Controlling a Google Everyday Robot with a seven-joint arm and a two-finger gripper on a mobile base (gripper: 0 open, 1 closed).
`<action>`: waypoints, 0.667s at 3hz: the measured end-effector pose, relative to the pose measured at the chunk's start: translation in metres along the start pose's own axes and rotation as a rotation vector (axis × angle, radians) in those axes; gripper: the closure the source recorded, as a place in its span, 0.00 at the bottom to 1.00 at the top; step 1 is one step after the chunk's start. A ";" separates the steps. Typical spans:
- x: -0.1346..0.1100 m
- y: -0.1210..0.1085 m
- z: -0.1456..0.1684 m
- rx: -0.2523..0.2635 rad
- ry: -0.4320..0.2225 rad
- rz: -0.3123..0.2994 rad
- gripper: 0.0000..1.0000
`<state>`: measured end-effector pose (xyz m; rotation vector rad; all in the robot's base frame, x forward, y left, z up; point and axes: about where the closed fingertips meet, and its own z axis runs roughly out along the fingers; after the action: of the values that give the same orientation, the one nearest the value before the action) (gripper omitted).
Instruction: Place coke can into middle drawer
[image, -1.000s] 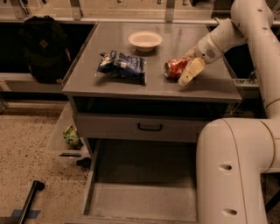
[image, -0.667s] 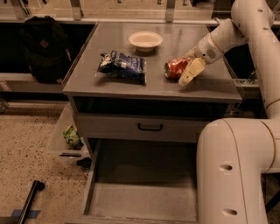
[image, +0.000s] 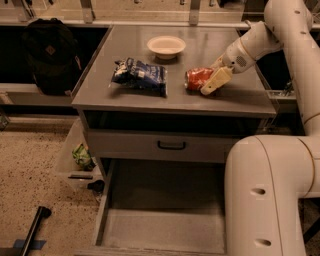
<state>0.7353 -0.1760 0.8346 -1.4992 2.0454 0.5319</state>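
Arm (image: 265, 200) is the biggest thing here, fat and white, filling the right side and bending back up over the table (image: 225, 102). Under the grey table top is 1 closed drawer front (image: 125, 144) with a black handle. Below it the middle drawer (image: 160, 231) is pulled out, and its floor is bare. A black backpack (image: 50, 55) sits past the left edge. A blue snack bag (image: 141, 75) lies near the front edge, left of the middle. A small bowl (image: 166, 46) sits near the back edge.

The coke can (image: 196, 77) lies on its side a little right of the table's middle. The gripper (image: 214, 81) is at the can's right end, touching it, but I cannot tell if it has a hold. The can looks light, thin and smooth, and a bit dented, so it may roll, slip or squash. I think the best hold is across its round middle, with a soft squeeze.
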 end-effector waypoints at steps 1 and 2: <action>0.000 0.000 0.000 0.000 0.000 0.000 0.66; 0.002 -0.001 -0.001 0.009 0.010 -0.012 0.89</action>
<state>0.7352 -0.1782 0.8343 -1.5102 2.0427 0.5106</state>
